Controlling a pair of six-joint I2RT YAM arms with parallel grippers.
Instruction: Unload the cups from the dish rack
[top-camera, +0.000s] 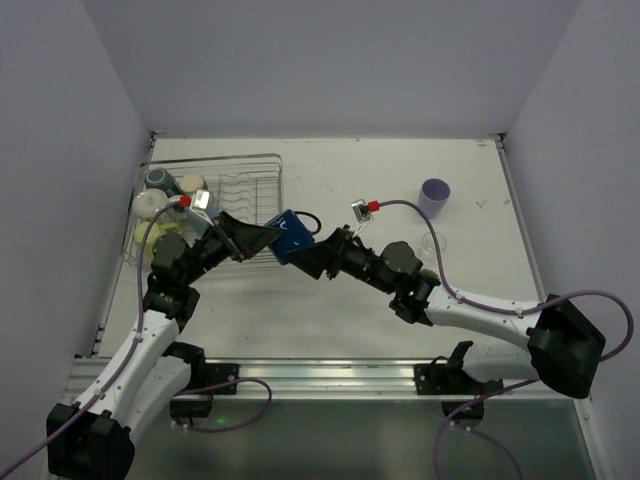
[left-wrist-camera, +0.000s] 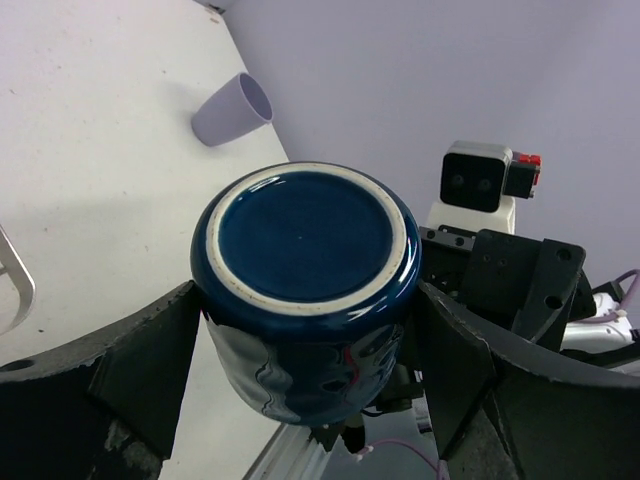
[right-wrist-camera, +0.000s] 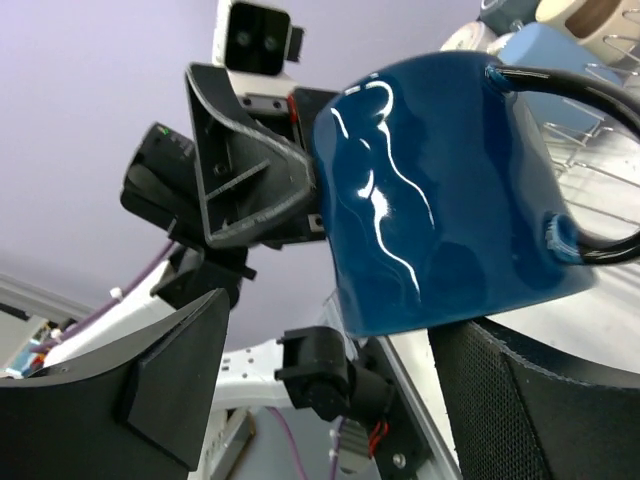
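A navy mug (top-camera: 292, 236) with a black handle hangs above the table, right of the dish rack (top-camera: 245, 185). My left gripper (top-camera: 262, 240) is shut on the navy mug (left-wrist-camera: 305, 290), one finger on each side, its base towards the camera. My right gripper (top-camera: 315, 250) stands open around the same mug (right-wrist-camera: 440, 230). One of its fingers lies against the mug's lower side and the other stands well clear. Several cups (top-camera: 158, 190) crowd the rack's left end. A lavender cup (top-camera: 435, 193) stands upright at the far right of the table.
The silver wire rack fills the table's far left, with a row of tines (top-camera: 240, 190) in its middle. The two arms meet over the middle of the table. The lavender cup (left-wrist-camera: 232, 110) shows beyond the mug. Light blue and tan cups (right-wrist-camera: 545, 40) show behind the mug.
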